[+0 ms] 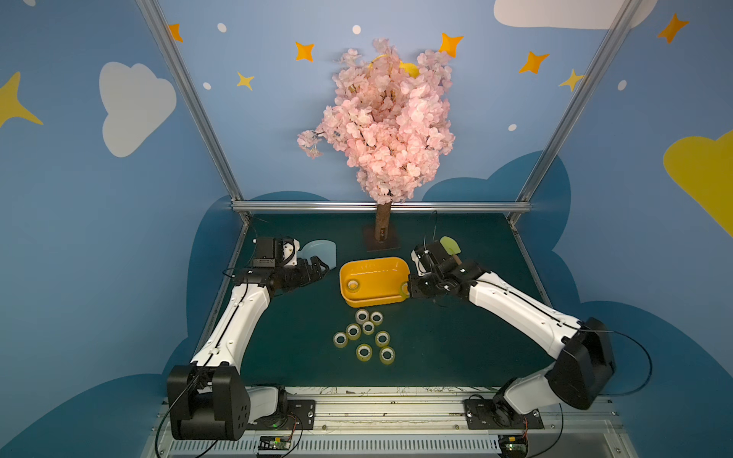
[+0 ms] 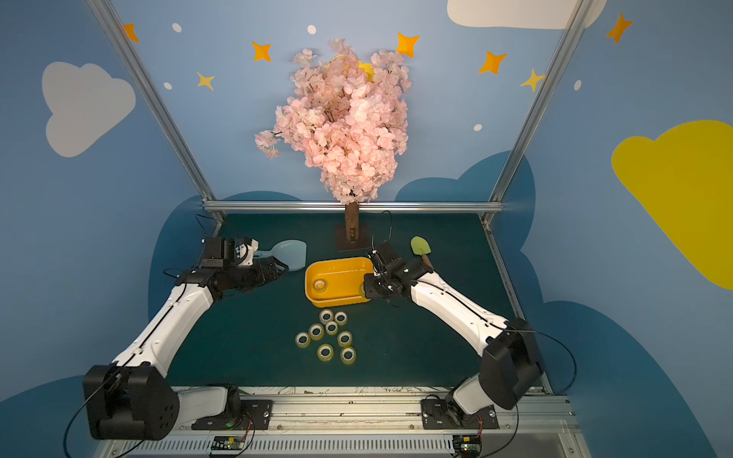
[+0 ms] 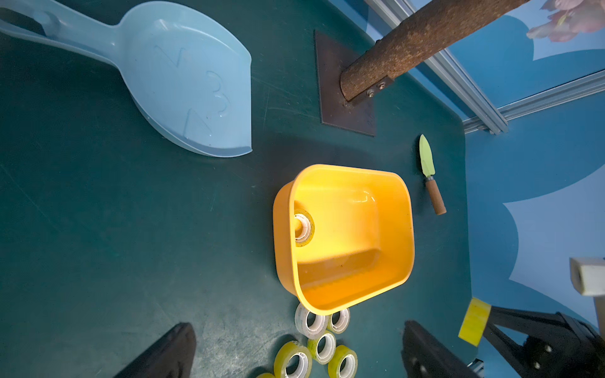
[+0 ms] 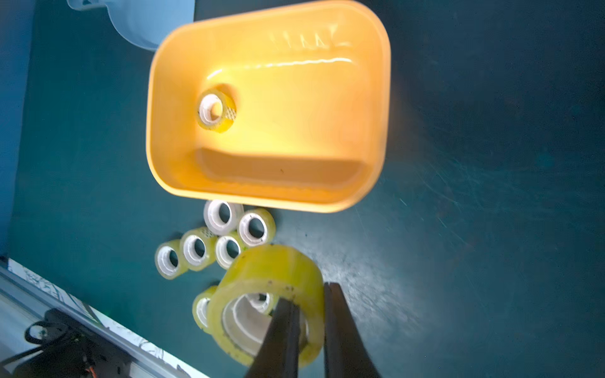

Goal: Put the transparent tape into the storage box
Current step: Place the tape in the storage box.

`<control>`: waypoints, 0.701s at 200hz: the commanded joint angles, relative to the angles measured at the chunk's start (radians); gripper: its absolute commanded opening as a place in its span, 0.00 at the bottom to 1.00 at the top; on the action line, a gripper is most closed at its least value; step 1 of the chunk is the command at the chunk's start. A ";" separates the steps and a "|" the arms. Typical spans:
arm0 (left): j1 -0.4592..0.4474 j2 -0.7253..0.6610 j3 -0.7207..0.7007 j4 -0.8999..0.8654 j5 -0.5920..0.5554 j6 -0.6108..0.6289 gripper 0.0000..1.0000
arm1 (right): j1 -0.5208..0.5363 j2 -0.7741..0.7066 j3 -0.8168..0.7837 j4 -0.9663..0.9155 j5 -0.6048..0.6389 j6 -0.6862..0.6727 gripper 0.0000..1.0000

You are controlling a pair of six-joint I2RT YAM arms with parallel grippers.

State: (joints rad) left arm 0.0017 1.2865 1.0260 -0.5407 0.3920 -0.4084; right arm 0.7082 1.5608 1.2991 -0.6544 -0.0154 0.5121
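Right claw point(image 4: 309, 294) pinches a tape roll point(image 4: 271, 271) at the storage box point(image 1: 375, 305) right end; left claw point(image 3: 298, 324) hangs wide open.

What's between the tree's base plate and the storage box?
Nothing, just bare mat between base plate and box, shown in the left wrist view and both top views.

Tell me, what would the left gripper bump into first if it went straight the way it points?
Probably the storage box: the open left gripper points toward its end wall, though its height above the rim is hard to judge.
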 commanded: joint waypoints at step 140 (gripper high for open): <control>0.036 -0.011 -0.010 0.015 0.054 -0.026 1.00 | -0.028 0.785 0.714 -0.135 -0.194 -0.002 0.02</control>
State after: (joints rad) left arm 0.0326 1.2861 1.0260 -0.5323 0.4210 -0.4282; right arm 0.6865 2.3001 1.9472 -0.7582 -0.2005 0.4931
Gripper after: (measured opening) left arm 0.999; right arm 0.143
